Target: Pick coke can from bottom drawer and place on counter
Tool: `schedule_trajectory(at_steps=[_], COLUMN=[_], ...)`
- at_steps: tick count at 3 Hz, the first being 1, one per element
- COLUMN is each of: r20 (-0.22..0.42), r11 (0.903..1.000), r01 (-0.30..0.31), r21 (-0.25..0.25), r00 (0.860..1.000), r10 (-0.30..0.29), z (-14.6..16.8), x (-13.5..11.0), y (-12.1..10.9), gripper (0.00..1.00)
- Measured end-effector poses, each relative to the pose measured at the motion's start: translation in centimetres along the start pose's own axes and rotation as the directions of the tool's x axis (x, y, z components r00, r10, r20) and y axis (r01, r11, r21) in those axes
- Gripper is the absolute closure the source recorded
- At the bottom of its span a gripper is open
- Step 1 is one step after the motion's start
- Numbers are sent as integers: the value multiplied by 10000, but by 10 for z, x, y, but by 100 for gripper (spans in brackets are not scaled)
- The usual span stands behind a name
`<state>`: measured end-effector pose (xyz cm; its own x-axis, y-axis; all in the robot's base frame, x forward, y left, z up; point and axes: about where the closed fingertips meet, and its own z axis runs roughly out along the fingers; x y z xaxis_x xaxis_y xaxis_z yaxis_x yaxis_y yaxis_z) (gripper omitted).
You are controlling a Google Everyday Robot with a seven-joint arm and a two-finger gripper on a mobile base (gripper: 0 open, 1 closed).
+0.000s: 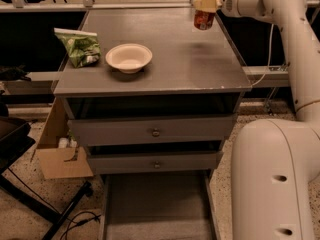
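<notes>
The coke can (204, 20) is red and sits in my gripper (206, 5), which is shut on its upper part. The can hangs upright just above the far right part of the counter (170, 59); I cannot tell whether its base touches the surface. The white arm reaches in from the upper right. The bottom drawer (155, 204) is pulled out at the bottom of the view, a shallow grey tray with nothing in it.
A white bowl (129, 57) and a green snack bag (77, 46) lie on the counter's left half. Two upper knobbed drawers (156, 132) are slightly open. A cardboard box (57, 154) stands at the left, and my white base (272, 179) at the right.
</notes>
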<state>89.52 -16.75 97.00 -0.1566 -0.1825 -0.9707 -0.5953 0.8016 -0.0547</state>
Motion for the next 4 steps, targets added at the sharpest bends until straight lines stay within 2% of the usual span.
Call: schedule_trajectory(at_steps=[1,2,3,4], r20=[-72,-534,-597,-597], r11=[9956,9869,9859,9858], r01=[-922,-1593,-1654,-1654], r21=[-171,-261,-273,-273], r00=[9957,9860,9847,9847], r10=[921,1577,1635,1636], z=[-9,-13,-12,-12], x=[36,75,80,80], y=[-15,-21,-21,-21], gripper=[100,100,84,60])
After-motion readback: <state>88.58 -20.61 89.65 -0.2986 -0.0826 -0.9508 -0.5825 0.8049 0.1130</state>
